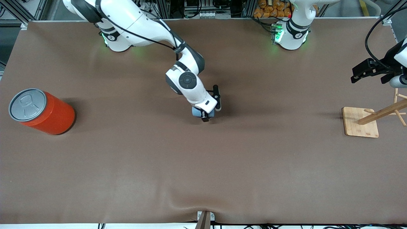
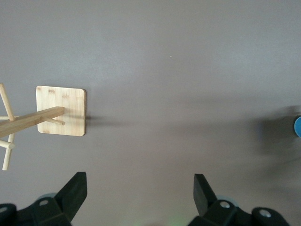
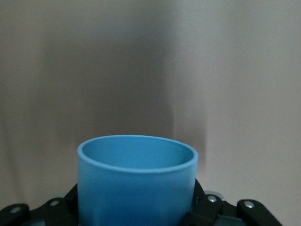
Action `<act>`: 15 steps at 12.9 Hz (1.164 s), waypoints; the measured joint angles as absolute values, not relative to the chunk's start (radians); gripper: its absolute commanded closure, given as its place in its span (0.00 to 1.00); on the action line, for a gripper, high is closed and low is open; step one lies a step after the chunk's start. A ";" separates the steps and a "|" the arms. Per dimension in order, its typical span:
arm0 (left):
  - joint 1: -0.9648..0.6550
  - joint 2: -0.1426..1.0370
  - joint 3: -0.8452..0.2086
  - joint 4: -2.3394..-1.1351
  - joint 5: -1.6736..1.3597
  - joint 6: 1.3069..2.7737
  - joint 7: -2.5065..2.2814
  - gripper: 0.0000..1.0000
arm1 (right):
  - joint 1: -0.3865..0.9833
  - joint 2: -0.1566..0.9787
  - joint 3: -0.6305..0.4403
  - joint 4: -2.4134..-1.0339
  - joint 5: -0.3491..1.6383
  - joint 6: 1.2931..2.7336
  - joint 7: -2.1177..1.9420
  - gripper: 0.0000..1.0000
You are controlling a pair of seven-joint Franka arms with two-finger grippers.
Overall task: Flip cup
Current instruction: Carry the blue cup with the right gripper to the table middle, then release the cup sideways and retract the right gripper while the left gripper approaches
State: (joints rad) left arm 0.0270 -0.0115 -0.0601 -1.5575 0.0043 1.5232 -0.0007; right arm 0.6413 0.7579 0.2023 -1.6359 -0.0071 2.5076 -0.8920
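Blue cup [image 1: 197, 112] is sitting mid-table in the front view, under the right gripper [image 1: 207, 117]. The left gripper [image 2: 138, 197], in its wrist view, is waiting with fingers spread wide above bare table [image 2: 188, 70] near the wooden rack [image 2: 60, 111]. Right wrist view is showing the cup's open mouth with the fingers [image 3: 200, 207] hugging its wall, so the flip appears nearly done, release pending.

Matte blue cup [image 3: 136, 183], wooden rack [image 1: 362, 125]

Worktop [image 1: 203, 165] bare around mid-table cup [image 1: 197, 112]. Obstacles: orange can [image 1: 43, 111] at right arm's end; wooden peg stand [image 1: 361, 122] at left arm's end, left hand [image 1: 359, 73] near it.
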 measured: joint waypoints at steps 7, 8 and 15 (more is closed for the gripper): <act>0.027 -0.008 -0.061 -1.562 0.002 1.520 0.002 0.00 | 0.638 0.733 0.189 -1.553 -0.003 2.402 -0.826 0.00; 0.027 -0.004 -0.061 -1.563 0.001 1.520 0.008 0.00 | 0.636 0.707 0.189 -1.543 -0.002 2.341 -0.760 0.00; -0.002 0.043 -0.074 -1.567 -0.008 1.495 0.012 0.00 | 0.534 0.509 0.097 -1.529 -0.009 1.953 -0.201 0.00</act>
